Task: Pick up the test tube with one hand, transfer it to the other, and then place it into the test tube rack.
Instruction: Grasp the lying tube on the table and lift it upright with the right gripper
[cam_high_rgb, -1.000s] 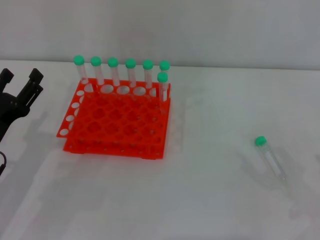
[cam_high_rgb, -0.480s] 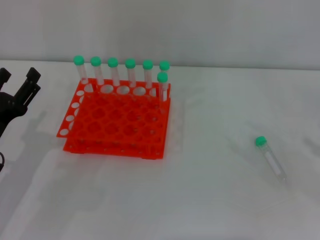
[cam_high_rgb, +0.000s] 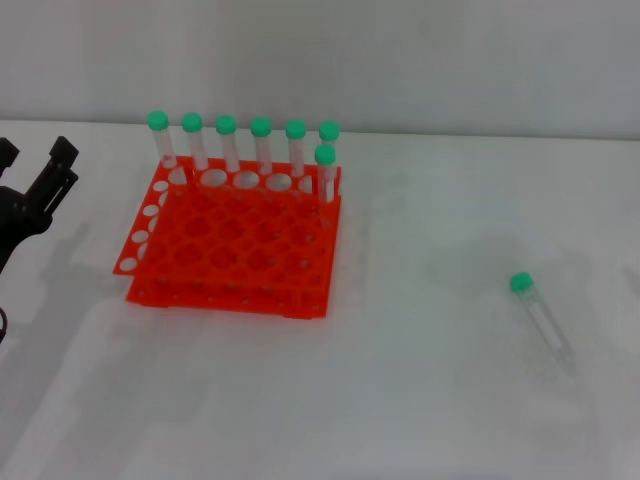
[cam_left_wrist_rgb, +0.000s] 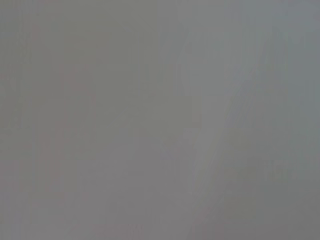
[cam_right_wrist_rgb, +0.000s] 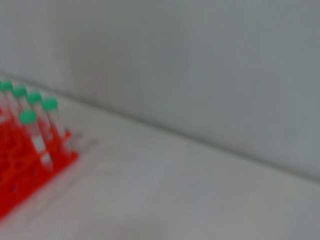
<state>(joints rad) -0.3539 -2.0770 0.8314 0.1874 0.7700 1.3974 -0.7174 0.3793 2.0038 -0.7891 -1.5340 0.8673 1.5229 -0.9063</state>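
at far left we see the left gripper (cam_high_rgb: 35, 160) hanging with its claws spread, empty. next, the test tube rack (cam_high_rgb: 235, 235) with seven green-capped tubes (cam_high_rgb: 244, 140) along its back. far right, well apart, the test tube (cam_high_rgb: 541, 318) lies flat on the table (cam_high_rgb: 420, 400). right gripper out of sight.

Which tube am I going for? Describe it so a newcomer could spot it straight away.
Start at the orange test tube rack on the table's left half, then look across the bare white table toward the robot's right. The test tube lies there alone, flat on its side, green cap toward the rack; the other seven tubes stand upright in the rack.
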